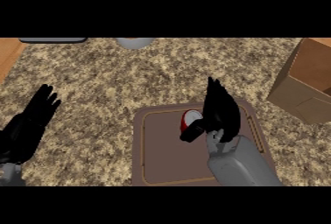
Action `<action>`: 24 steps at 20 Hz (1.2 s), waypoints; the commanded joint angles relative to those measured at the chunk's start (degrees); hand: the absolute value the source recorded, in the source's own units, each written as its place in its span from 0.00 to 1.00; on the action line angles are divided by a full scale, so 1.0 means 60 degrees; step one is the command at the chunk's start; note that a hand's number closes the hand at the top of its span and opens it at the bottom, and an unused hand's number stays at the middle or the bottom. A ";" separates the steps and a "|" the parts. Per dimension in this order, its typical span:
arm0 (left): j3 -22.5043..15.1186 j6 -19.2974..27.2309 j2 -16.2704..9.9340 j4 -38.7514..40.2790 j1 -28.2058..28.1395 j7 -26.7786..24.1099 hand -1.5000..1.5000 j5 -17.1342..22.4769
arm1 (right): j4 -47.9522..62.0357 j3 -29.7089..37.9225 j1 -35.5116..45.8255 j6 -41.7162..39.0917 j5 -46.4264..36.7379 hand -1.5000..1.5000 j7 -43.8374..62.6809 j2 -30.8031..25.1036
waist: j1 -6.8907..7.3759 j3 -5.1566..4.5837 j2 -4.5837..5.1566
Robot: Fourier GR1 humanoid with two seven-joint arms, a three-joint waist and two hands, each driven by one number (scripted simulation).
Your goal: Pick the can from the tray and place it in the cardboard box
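A: Where is the can just now?

B: On the brown tray, near its far edge, partly hidden behind the right hand. Only its red and white top shows.

A: And that hand?

B: Fingers straight, pointing away along the can's right side, thumb reaching across its near side. Nothing is curled round it, so I judge the grasp not yet made.

A: How should it close?

B: My advice: bring fingers and thumb onto 2 opposite sides of the can before lifting, and keep it upright. Then lift well above the tray's rim.

A: The target?

B: The cardboard box sits at the right, close beside the tray's far right corner.

A: The other hand?

B: The left hand rests spread at the left edge.
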State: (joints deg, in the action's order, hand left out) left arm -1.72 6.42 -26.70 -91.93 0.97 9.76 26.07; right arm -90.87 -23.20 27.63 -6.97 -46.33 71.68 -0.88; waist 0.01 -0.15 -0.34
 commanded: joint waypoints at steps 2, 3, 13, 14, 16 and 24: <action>0.0069 -0.0049 0.0011 -0.0051 -0.0086 0.0057 0.50 -0.0021 | 0.0484 0.0101 0.0524 -0.0614 0.0094 0.00 0.2259 0.0139 | 0.0082 0.0003 0.0005; -0.0177 0.0180 0.0196 -0.0315 -0.0090 -0.0019 0.50 -0.0291 | 0.0900 0.0070 0.0744 -0.0336 0.0257 0.00 0.2259 0.0139 | 0.0171 0.0007 0.0018; 0.0256 -0.0086 0.0034 -0.0190 0.0168 0.0442 0.50 0.0069 | 0.1148 0.0475 0.0719 -0.0646 0.0419 0.00 0.2260 0.0139 | 0.0015 0.0010 0.0018; 0.0284 -0.0091 -0.0143 -0.0417 0.0038 0.0431 0.50 -0.0055 | 0.1146 -0.0141 0.0265 -0.0450 0.0282 0.00 0.2260 0.0139 | 0.0051 0.0005 -0.0023; -0.0049 -0.0110 0.0238 -0.0271 -0.0117 0.0089 0.50 -0.0280 | 0.1830 0.0120 0.0715 -0.0055 0.0537 0.00 0.2260 0.0139 | 0.0153 0.0009 0.0039; 0.0068 -0.0189 0.0403 0.0006 -0.0148 -0.0091 0.50 -0.0364 | 0.2073 -0.0272 0.0616 0.0215 0.0862 0.00 0.2261 0.0140 | 0.0131 0.0006 0.0039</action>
State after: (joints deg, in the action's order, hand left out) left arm -1.28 5.89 -24.98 -93.12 0.31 10.50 24.36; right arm -81.58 -22.37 29.71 -6.16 -41.63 71.95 -0.70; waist 0.49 -0.18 -0.59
